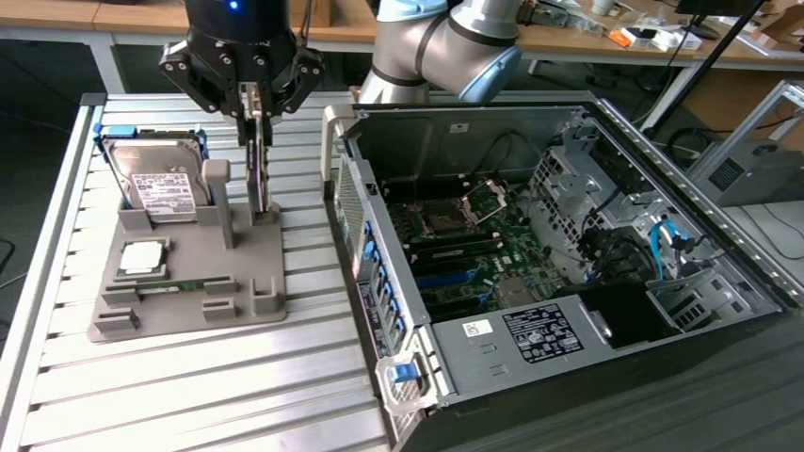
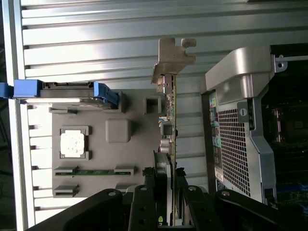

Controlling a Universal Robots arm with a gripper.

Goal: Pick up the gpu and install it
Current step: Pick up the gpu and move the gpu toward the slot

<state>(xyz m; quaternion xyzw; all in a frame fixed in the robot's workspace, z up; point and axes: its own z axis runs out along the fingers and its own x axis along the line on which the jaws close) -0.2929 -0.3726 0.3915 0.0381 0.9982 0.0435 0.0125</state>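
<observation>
While fingers (image 1: 247, 102) clasp the gpu (image 1: 260, 179), its lower edge clear of gray holder (image 1: 188, 303)

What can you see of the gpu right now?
The gpu is a thin green circuit card seen edge-on, with small components on one face and a silver metal bracket at one end. It hangs upright in the air above the grey holder on the slatted table, beside the open computer case but not touching it. The tool looks closed on its upper edge.
</observation>
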